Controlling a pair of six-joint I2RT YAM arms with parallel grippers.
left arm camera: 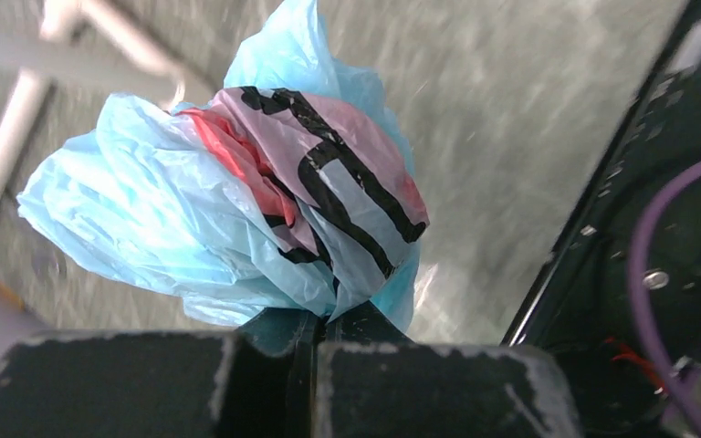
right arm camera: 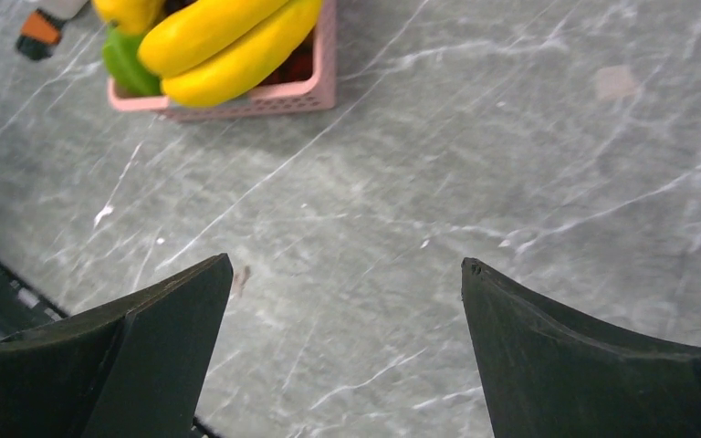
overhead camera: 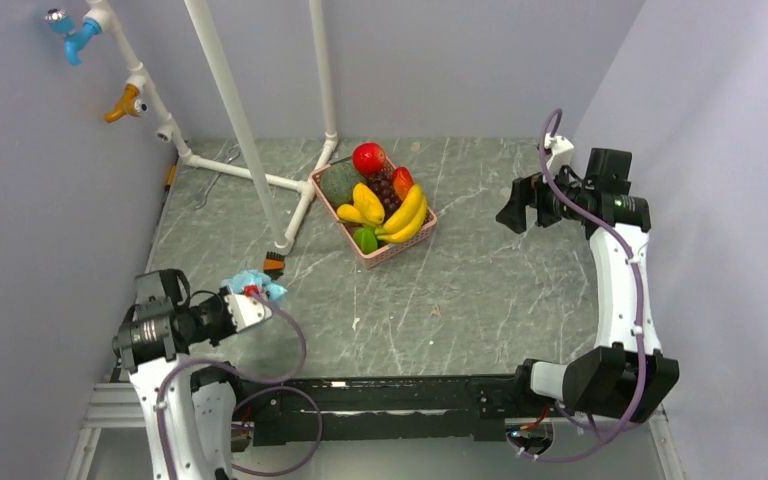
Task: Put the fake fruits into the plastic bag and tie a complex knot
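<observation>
You have your left hand pinched shut on the crumpled plastic bag above the near left of the desk, your right hand spread wide holding nothing, and the fake fruits piled in the pink basket

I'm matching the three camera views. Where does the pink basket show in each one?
Top external: basket mid-table, toward the far side.
Left wrist: not in view; the bag takes up its middle and left.
Right wrist: basket's corner at upper left.
Shared landmark: bananas lying in the basket, seen from top and right wrist.
</observation>
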